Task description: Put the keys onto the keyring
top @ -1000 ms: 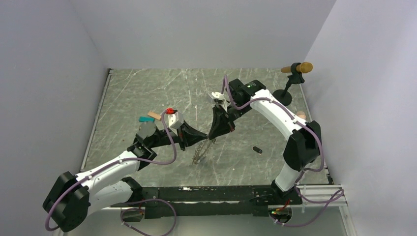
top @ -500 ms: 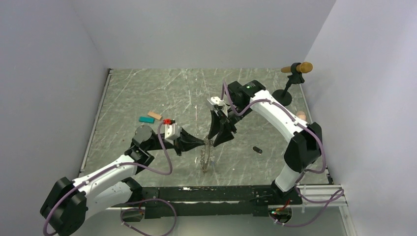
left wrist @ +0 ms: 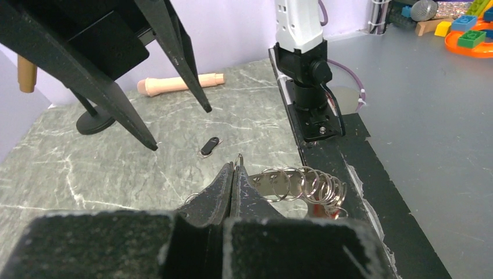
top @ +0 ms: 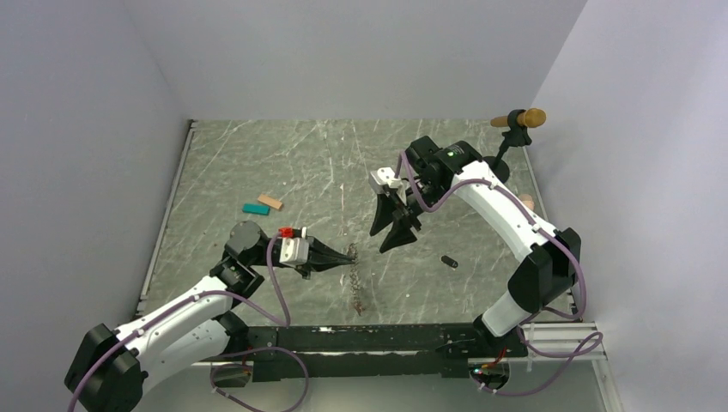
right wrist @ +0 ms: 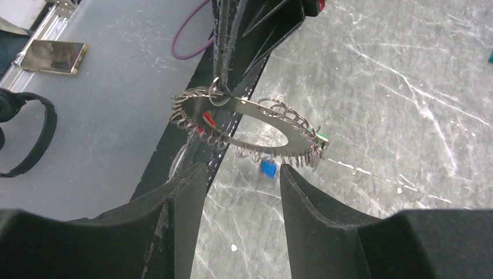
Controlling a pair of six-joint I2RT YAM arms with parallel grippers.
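Left hand (top: 348,251) is closed tight on the keyring (top: 355,279); right hand (top: 378,242) is about half open and holds nothing.
The keyring hangs from the left fingertips over the surface (top: 257,154), carrying a red key (right wrist: 208,119), a blue key (right wrist: 268,167) and a green key (right wrist: 320,138). A black key (top: 447,261) lies apart on the surface.

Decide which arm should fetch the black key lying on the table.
Right. The right gripper is open, empty and nearer the key; the left gripper is shut on the keyring.
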